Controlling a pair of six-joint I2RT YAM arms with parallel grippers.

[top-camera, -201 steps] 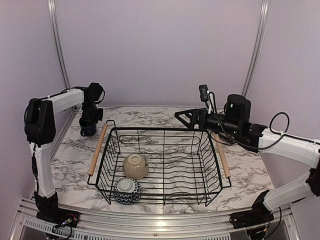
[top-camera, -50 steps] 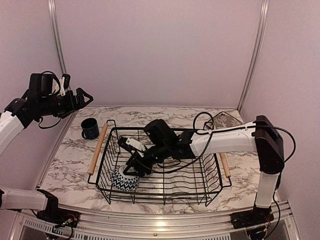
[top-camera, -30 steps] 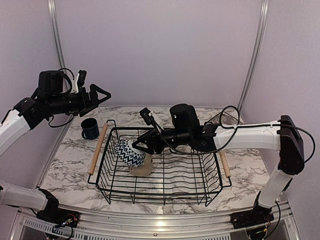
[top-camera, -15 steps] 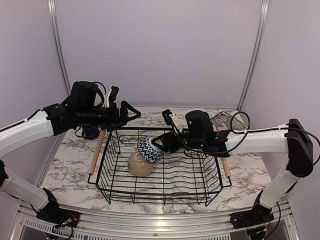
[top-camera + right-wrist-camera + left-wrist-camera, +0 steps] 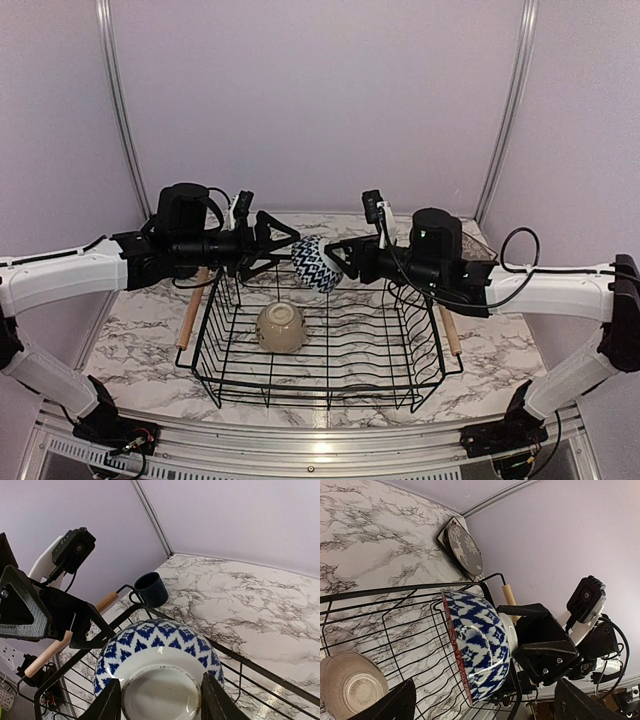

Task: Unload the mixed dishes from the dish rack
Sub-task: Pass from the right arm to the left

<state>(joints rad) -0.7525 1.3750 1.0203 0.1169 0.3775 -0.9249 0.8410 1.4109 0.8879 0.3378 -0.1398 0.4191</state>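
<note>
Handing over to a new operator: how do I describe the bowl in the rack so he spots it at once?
Find the black wire dish rack on the table. On its floor, left of centre, sits the beige bowl: plain, unlike the blue-and-white patterned bowl held above by the right hand.

The beige bowl (image 5: 351, 687) is cut off at the left wrist view's 8 o'clock edge. From above, the left arm (image 5: 100, 265) largely hides the dark blue mug (image 5: 150, 589).

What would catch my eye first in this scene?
A small blue-and-white patterned bowl hangs in mid-air above the large black wire dish rack, clamped by the right gripper, with the open left gripper facing it. Below, a beige bowl lies inside the rack.
</note>
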